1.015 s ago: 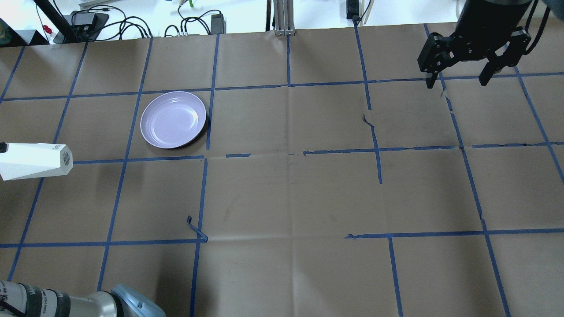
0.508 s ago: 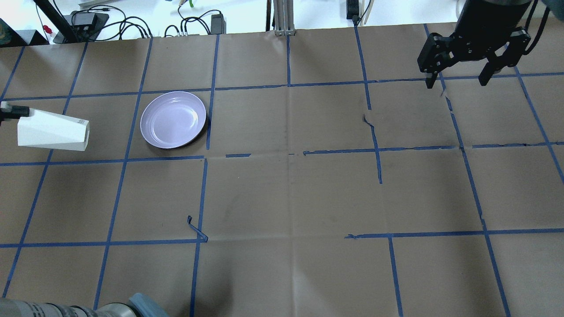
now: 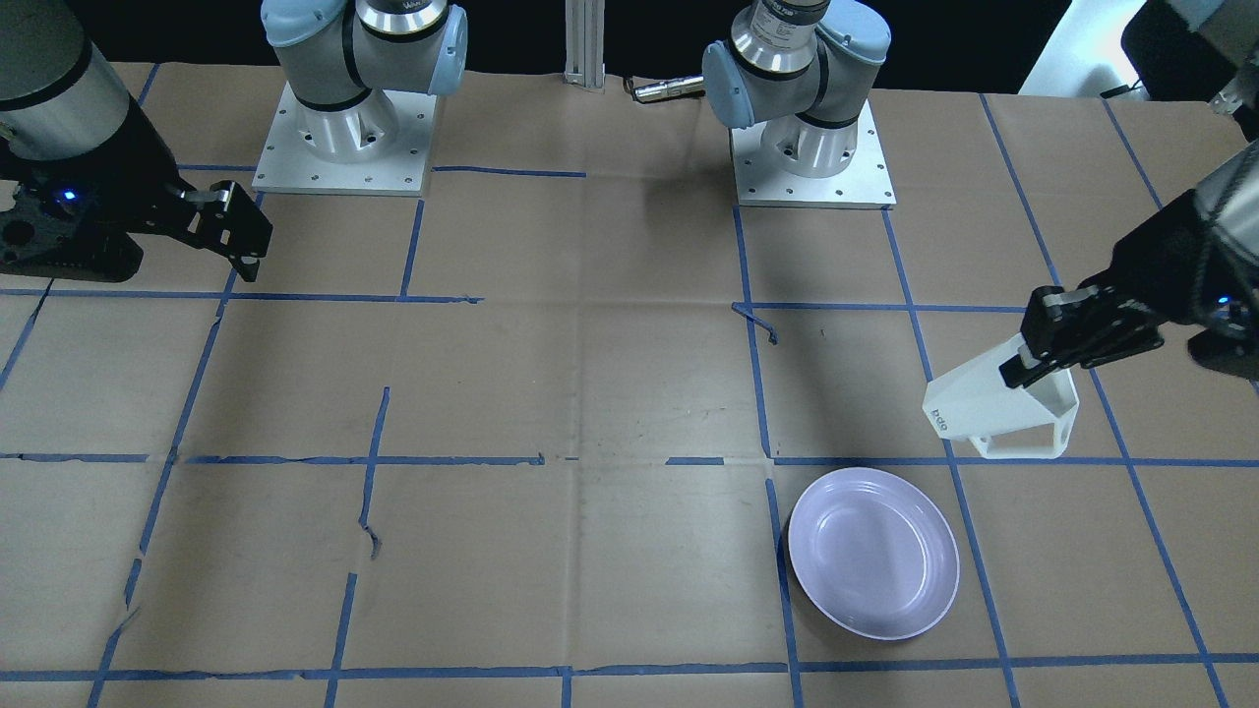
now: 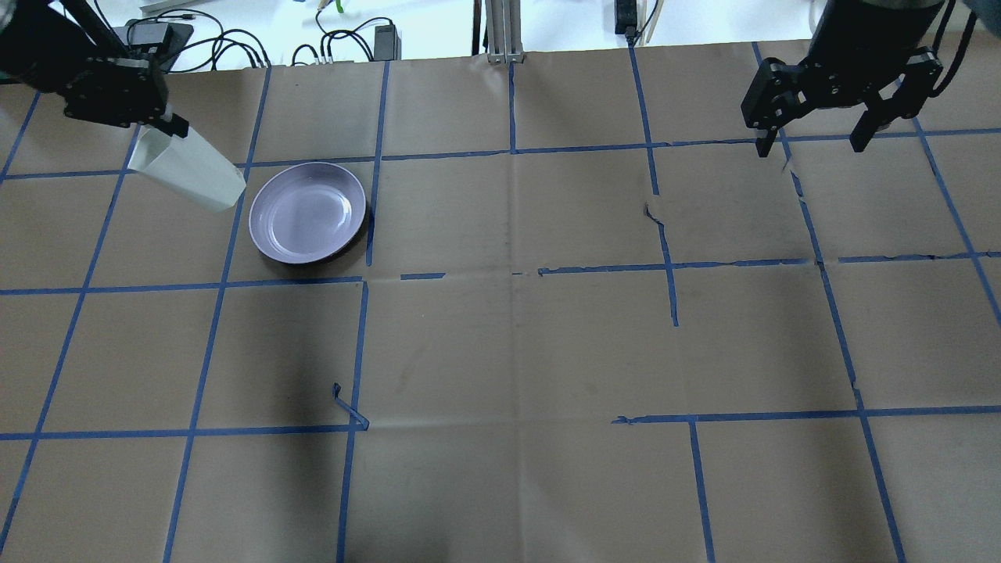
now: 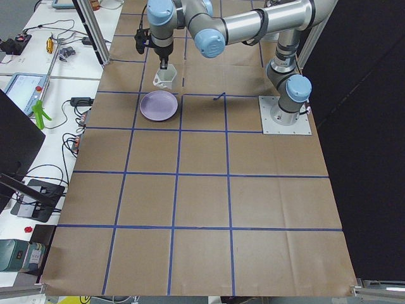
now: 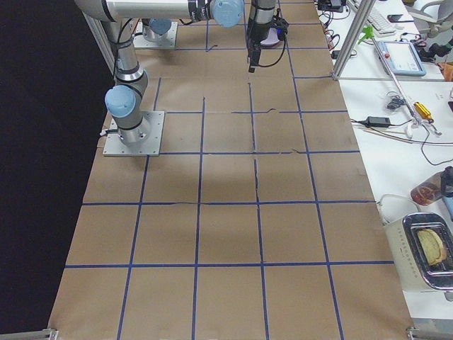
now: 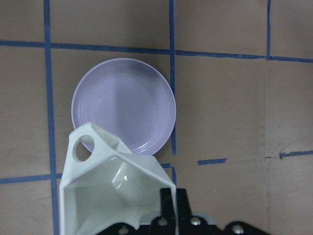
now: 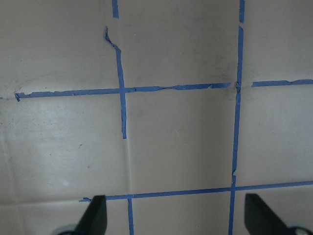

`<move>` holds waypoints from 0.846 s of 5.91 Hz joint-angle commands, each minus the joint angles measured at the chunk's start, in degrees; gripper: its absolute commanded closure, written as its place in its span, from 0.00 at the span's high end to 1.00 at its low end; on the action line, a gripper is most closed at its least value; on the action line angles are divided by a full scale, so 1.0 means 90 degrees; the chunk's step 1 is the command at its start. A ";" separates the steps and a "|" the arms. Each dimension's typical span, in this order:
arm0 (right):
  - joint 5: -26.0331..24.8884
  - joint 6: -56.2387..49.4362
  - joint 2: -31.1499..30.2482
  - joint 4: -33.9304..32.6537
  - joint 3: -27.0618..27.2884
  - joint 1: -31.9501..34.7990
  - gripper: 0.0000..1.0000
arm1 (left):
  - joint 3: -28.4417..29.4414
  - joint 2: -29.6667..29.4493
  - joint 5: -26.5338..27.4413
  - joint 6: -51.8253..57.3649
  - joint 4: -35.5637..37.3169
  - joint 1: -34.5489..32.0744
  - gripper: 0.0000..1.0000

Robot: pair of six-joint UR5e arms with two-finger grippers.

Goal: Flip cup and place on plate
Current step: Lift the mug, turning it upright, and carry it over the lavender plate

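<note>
Front-facing view: the white faceted cup (image 3: 989, 418) hung tilted in the air above the tabletop (image 3: 590, 393), just beside the lavender plate (image 3: 873, 554). The left gripper (image 3: 1023, 366) pinched its rim wall.
Overhead view: the right gripper (image 4: 812, 146) stood spread wide, well apart from both.
Left wrist view: the cup's open mouth faced the camera, its handle toward the plate, which lay flat on the tabletop.
</note>
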 commanded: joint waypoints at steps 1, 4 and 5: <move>0.0000 0.0000 0.0001 0.0008 0.0000 0.0000 1.00 | 0.0821 -0.0747 0.1495 -0.0203 0.0226 -0.1169 0.00; 0.0000 0.0000 0.0001 -0.0002 0.0000 0.0000 1.00 | -0.0067 -0.1121 0.1561 -0.0242 0.1739 -0.1261 0.00; 0.0000 0.0000 0.0001 0.0008 0.0000 0.0000 1.00 | -0.0673 -0.1151 0.1570 -0.0213 0.2619 -0.1262 0.00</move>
